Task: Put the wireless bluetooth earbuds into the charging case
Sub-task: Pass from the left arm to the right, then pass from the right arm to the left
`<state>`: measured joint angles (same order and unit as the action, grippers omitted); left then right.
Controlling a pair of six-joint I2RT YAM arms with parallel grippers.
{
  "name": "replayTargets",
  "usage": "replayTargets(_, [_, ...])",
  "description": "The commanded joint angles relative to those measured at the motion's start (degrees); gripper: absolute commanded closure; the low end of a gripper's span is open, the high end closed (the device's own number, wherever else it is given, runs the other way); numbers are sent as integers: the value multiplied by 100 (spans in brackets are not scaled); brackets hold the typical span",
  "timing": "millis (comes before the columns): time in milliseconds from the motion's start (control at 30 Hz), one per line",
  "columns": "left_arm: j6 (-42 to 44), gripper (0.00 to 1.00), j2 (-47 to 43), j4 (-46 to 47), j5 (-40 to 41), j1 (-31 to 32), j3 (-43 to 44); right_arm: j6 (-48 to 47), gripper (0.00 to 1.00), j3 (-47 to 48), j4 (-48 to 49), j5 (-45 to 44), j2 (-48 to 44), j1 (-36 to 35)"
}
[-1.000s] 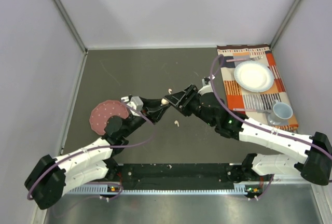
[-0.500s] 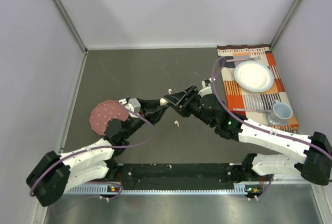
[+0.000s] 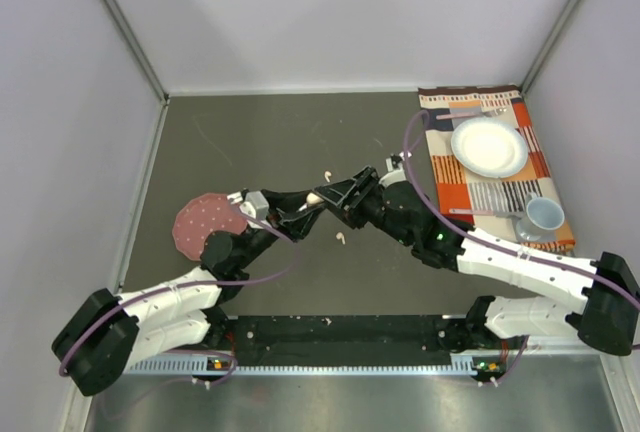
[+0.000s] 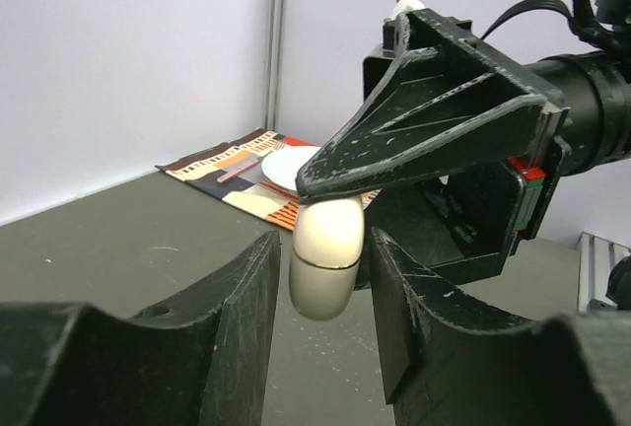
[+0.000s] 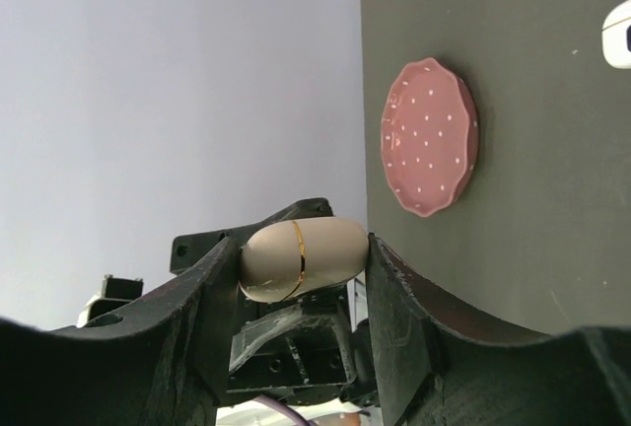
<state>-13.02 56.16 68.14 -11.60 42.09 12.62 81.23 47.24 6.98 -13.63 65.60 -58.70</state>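
Observation:
A pale peach charging case (image 3: 314, 198), closed, with a gold seam, hangs above the table's middle. My right gripper (image 3: 326, 196) is shut on it; in the right wrist view the case (image 5: 301, 256) is pressed between both fingers. My left gripper (image 3: 303, 208) faces it from the left and stands open: in the left wrist view the case (image 4: 325, 253) hangs between its fingers with a gap on each side. Two tiny earbuds lie loose on the table, one (image 3: 326, 173) behind the grippers and one (image 3: 341, 238) in front.
A pink dotted dish (image 3: 205, 222) lies left of the grippers, also seen as the dish (image 5: 431, 135) in the right wrist view. At the right, a striped placemat (image 3: 500, 190) carries a white plate (image 3: 488, 146), a mug (image 3: 543, 215) and cutlery.
My left gripper's jaws have spread apart from the case, which stays in the right gripper. Both arms have barely shifted.

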Motion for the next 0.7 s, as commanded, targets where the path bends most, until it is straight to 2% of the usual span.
replayTargets(0, [185,54,0,227,-273,-16,65,-28,93,259,5,-35,14,16])
replayTargets(133, [404,58,-35,59,-352,-16,39,-20,93,250,40,-52,-12,16])
replayTargets(300, [677,58,-105,59,-449,-7,-84,-20,93,285,40,-96,-83,42])
replayTargets(467, [923,58,-70,743,-466,-7,-365,-2,93,329,14,53,-74,86])
replayTargets(667, [1099,60,70,1131,-519,28,-497,-2,93,426,-57,194,22,104])
